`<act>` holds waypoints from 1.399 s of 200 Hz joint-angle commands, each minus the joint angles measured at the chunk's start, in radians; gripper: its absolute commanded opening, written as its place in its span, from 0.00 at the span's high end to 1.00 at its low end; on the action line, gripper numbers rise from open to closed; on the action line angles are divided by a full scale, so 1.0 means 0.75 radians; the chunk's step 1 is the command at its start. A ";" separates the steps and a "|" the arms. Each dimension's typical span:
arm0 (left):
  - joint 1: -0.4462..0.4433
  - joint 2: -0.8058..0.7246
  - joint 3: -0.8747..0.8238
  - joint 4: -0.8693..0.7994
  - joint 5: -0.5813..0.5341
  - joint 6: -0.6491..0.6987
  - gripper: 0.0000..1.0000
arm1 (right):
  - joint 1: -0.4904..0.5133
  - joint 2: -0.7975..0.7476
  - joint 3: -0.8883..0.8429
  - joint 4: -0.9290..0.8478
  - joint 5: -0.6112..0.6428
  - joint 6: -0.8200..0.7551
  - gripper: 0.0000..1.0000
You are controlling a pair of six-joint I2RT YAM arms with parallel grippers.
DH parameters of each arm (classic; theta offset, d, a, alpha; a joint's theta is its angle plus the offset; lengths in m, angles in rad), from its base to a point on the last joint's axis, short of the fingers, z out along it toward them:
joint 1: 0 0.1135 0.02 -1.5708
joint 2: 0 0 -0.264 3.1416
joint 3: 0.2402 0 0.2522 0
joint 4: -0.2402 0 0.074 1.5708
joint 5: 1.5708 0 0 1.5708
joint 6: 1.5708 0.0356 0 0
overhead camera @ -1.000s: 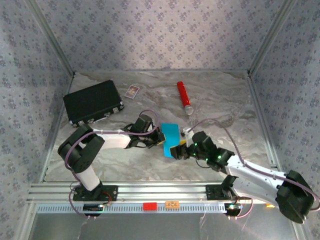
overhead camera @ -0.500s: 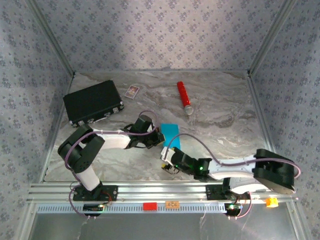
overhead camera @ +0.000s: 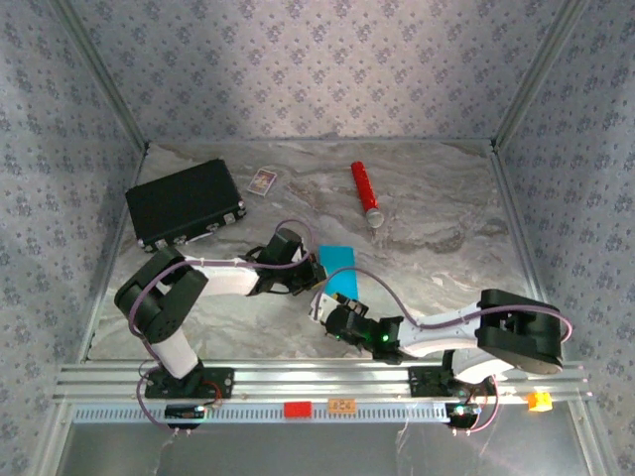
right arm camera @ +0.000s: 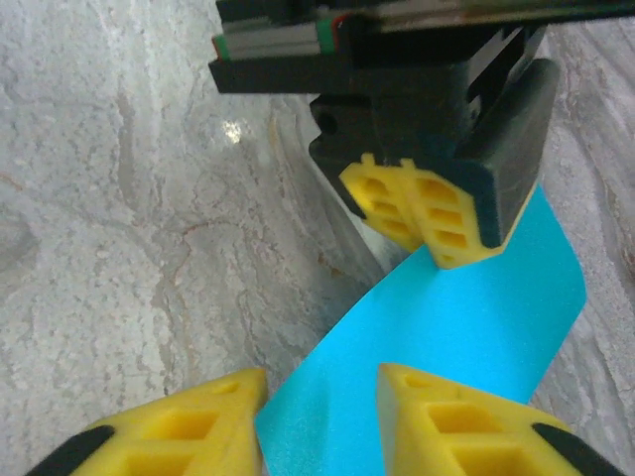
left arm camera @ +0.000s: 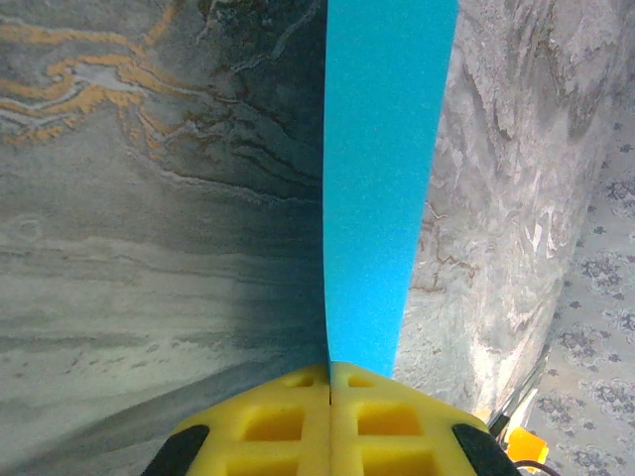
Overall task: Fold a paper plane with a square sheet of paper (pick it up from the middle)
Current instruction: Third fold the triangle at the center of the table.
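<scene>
The square sheet of paper (overhead camera: 337,262) is bright cyan and held up off the marble table, gently curved. My left gripper (overhead camera: 314,270) is shut on one edge of it; in the left wrist view the yellow pads (left arm camera: 387,421) meet on the paper (left arm camera: 387,178), which runs away from them. My right gripper (overhead camera: 333,307) sits just in front of the sheet, low by the table. In the right wrist view its jaws (right arm camera: 322,416) stand apart with the paper's near corner (right arm camera: 466,317) between them, and the left gripper (right arm camera: 437,213) is across from it. The paper plane is out of view.
A black rectangular case (overhead camera: 184,203) lies at the back left, a small white card (overhead camera: 262,180) beside it. A red cylinder (overhead camera: 365,193) lies at the back centre. Patterned walls enclose the table; an aluminium rail (overhead camera: 317,382) runs along the near edge.
The right arm has swung in low and leftward, bringing its gripper to the paper's near corner, and its jaws have narrowed. The left gripper and paper have stayed put.
</scene>
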 commanded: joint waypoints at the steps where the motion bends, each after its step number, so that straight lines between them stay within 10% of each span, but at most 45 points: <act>1: 0.004 -0.033 -0.009 0.009 0.017 0.006 0.96 | 0.007 -0.043 -0.013 -0.034 0.025 0.030 0.68; 158: 0.003 -0.039 -0.016 0.014 0.013 -0.002 0.96 | 0.001 0.018 0.010 -0.033 0.014 0.048 0.66; 280: 0.004 -0.043 -0.019 0.014 0.001 -0.005 0.95 | -0.002 -0.005 0.006 -0.053 0.032 0.066 0.94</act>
